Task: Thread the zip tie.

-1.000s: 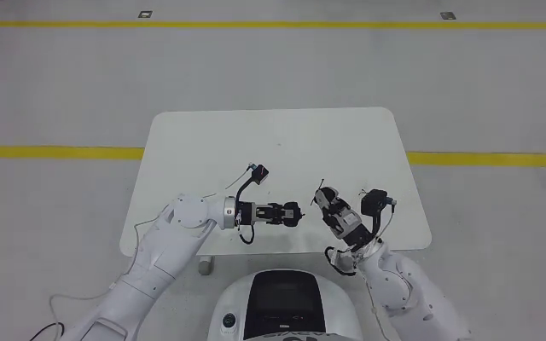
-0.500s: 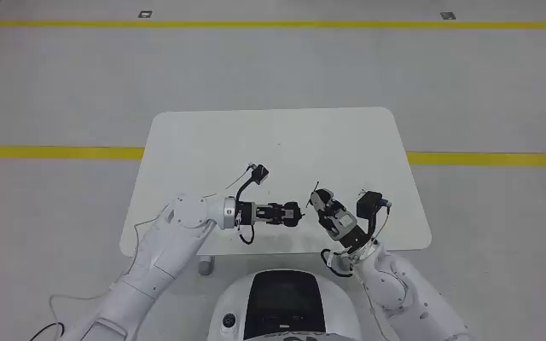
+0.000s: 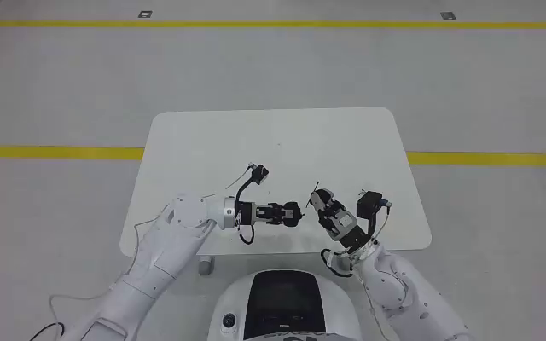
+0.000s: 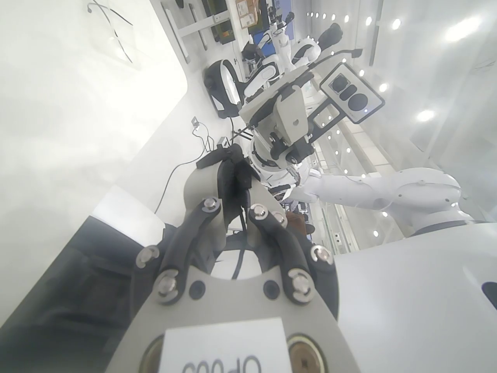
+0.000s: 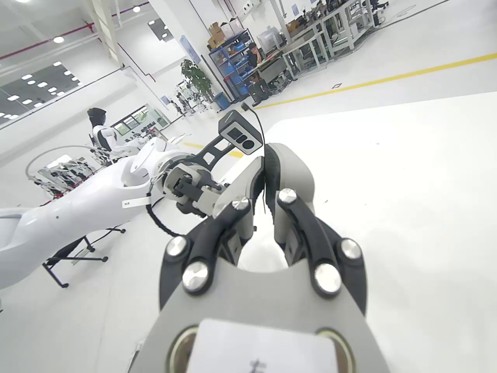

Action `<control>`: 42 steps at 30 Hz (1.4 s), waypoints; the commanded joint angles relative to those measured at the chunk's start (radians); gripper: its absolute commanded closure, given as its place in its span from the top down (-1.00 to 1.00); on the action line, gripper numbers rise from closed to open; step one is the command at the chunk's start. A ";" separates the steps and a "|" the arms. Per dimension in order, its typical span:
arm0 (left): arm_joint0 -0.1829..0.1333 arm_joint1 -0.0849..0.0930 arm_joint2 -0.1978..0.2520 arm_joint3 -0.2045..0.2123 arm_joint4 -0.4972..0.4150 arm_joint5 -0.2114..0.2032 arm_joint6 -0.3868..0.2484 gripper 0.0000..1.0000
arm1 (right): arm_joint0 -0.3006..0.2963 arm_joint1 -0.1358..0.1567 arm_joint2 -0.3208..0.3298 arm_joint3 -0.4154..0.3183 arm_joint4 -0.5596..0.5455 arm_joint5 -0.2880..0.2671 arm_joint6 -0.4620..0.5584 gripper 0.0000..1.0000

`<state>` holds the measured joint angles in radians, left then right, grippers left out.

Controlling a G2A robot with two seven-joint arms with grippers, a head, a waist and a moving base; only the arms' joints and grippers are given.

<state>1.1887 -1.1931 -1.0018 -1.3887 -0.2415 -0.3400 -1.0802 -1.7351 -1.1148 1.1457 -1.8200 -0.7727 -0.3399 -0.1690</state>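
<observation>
- Right gripper (image 5: 267,164): fingers pinching the black zip tie (image 5: 261,131), held above the counter (image 3: 341,145) near the middle of its near edge.
- Left gripper (image 4: 233,172), just beside the right gripper: fingers pressed together on a thin black strip (image 4: 241,230).

Left gripper (image 3: 296,213) beside right gripper (image 3: 316,199) (over table (image 3: 273,145))

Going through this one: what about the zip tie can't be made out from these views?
Right wrist view: the zip tie runs in between the right end effector's shut fingers, which hide its lower stretch.
Left wrist view: the left end effector's dark pads hide what part it grips.
Top view: too small to tell whether the tie is threaded.
</observation>
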 commanded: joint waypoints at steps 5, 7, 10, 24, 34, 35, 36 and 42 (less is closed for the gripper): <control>0.000 0.000 0.000 0.000 0.000 0.000 0.000 -1.00 | -0.021 0.006 0.002 -0.018 -0.039 0.000 -0.038 -1.00; 0.000 0.000 0.000 0.000 0.000 0.000 0.000 -1.00 | -0.033 0.013 0.005 -0.022 -0.052 0.000 -0.053 -1.00; 0.000 0.000 0.000 0.000 0.000 0.000 0.000 -1.00 | -0.050 0.022 0.010 -0.030 -0.058 0.000 -0.071 -1.00; -0.002 -0.001 0.005 0.017 -0.083 0.042 0.052 -1.00 | -0.053 0.093 -0.005 -0.028 -0.050 0.000 -0.171 -1.00; -0.033 -0.006 0.022 0.076 -0.191 0.064 0.060 -1.00 | -0.009 0.136 -0.040 0.016 -0.007 0.000 -0.234 -1.00; -0.035 -0.006 0.025 0.078 -0.193 0.063 0.062 -1.00 | -0.005 0.141 -0.043 0.019 -0.002 0.000 -0.242 -1.00; -0.036 -0.006 0.027 0.079 -0.197 0.061 0.061 -1.00 | -0.004 0.144 -0.045 0.020 0.001 0.000 -0.246 -1.00; -0.040 -0.005 0.037 0.083 -0.200 0.048 0.042 -1.00 | 0.002 0.155 -0.053 0.023 0.008 0.000 -0.253 -1.00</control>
<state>1.1481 -1.1984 -0.9648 -1.3054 -0.4421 -0.2930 -1.0385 -1.7334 -0.9598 1.0921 -1.7970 -0.7644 -0.3400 -0.4224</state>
